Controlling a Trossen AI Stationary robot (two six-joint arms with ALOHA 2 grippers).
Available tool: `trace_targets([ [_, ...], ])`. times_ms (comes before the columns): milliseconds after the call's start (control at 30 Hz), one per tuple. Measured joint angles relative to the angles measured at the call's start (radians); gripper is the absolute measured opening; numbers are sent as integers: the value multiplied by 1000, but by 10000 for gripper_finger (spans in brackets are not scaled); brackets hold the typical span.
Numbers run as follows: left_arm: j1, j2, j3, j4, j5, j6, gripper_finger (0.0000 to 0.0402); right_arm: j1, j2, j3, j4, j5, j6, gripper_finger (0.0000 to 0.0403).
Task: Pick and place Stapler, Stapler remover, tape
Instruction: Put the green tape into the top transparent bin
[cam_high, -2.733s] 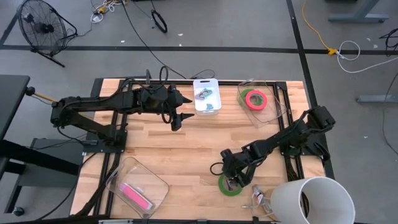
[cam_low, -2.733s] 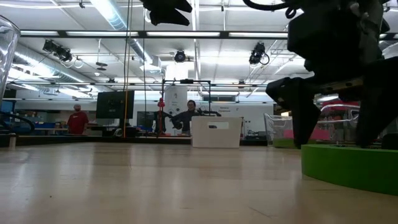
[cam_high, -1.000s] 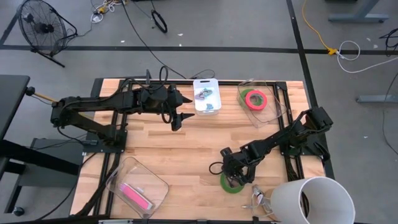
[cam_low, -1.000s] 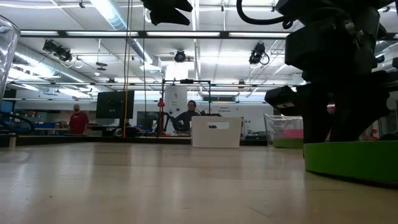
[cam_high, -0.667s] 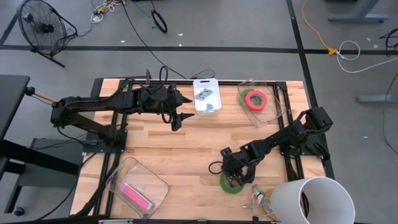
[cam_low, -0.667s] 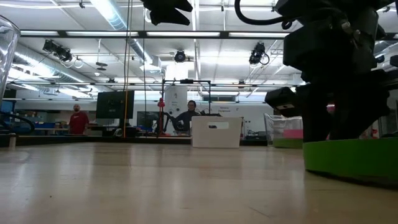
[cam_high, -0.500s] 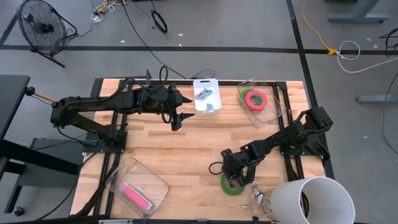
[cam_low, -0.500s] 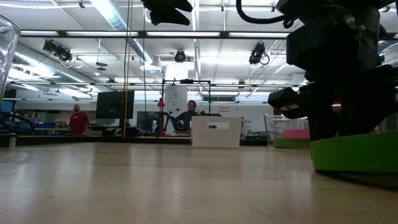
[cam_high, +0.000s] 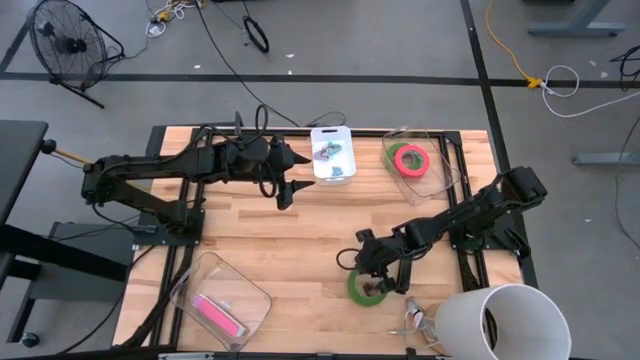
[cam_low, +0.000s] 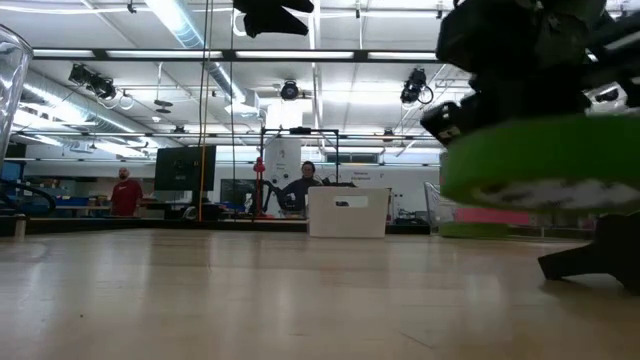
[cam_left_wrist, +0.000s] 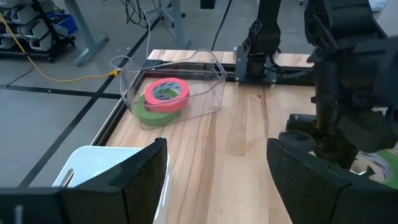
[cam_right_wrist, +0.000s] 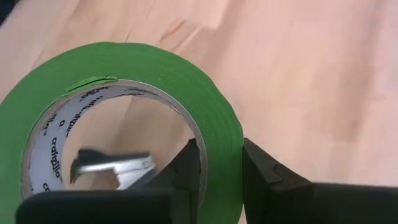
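The green roll (cam_high: 367, 288) hangs clear of the table (cam_high: 300, 240) at about five o'clock, its wall pinched between the narrowly parted fingers of the right tool (cam_right_wrist: 219, 167). That grip takes only one side, so I think the roll could swing or slip free on the way to the clear bin (cam_high: 440, 175) at one o'clock, where a red roll (cam_high: 410, 158) already lies. The left tool (cam_high: 288, 180) waits wide open, empty, near eleven. No stapler is clearly recognisable.
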Motion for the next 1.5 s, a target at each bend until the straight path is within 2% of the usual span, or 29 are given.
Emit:
trace_targets([
  [333,0,0,0,3,0,0,275,-54,-146,0,-16,167,121,70],
  [467,0,0,0,3,1,0,275,-86,-207,1,-72,233,201,70],
  [800,2,-10,0,-5,19,-37,272,-223,-371,1,-298,357,313,71],
  [1067,2,-46,2,3,19,-36,244,-341,-509,2,-487,436,325,71],
  [1500,3,-77,0,-2,17,-41,231,-515,-623,2,-773,594,325,71],
])
